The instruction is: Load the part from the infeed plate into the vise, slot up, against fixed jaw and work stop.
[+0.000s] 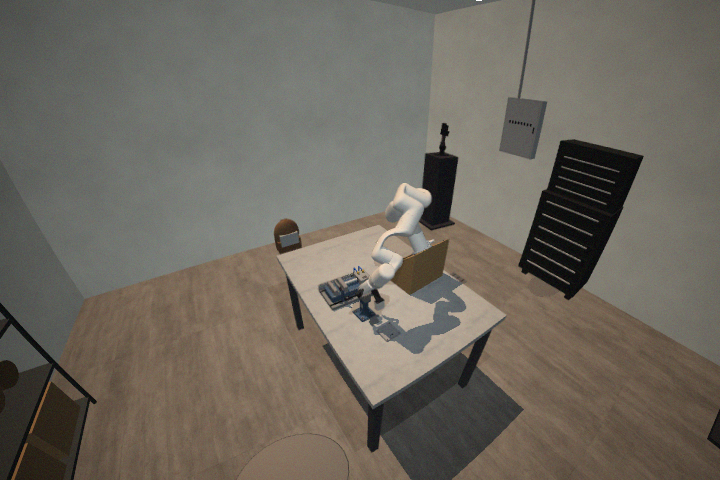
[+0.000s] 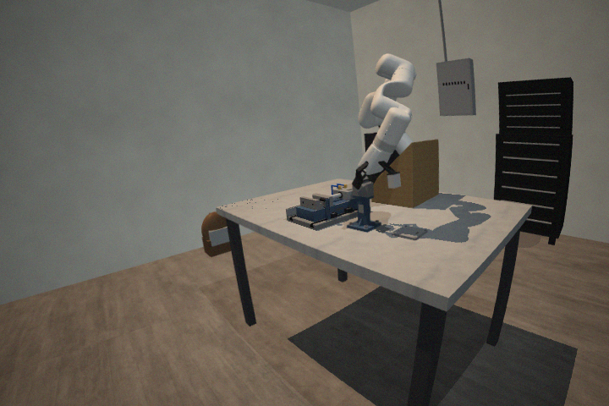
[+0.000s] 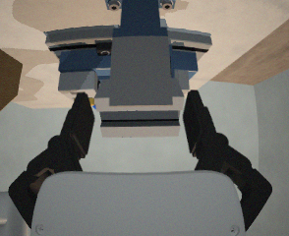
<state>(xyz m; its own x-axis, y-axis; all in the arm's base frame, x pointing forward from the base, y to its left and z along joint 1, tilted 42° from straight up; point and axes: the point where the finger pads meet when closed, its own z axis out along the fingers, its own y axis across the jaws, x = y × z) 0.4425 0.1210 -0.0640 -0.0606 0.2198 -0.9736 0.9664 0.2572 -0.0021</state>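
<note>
My gripper (image 3: 138, 103) is open, with one black finger on each side of the part's near end, and grips nothing. In the top and exterior views the gripper (image 2: 363, 183) is tilted just above the V-block (image 2: 363, 215), which stands beside the blue and grey vise (image 2: 321, 206). The flat infeed plate (image 2: 410, 231) lies to the right with no block on it. The vise's jaws and work stop are too small to make out.
A brown cardboard box (image 2: 408, 172) stands on the table behind the arm. The vise (image 1: 341, 287), V-block (image 1: 365, 308) and infeed plate (image 1: 389, 331) lie in a row near the table's left side. A black drawer cabinet (image 1: 579, 215) stands by the wall.
</note>
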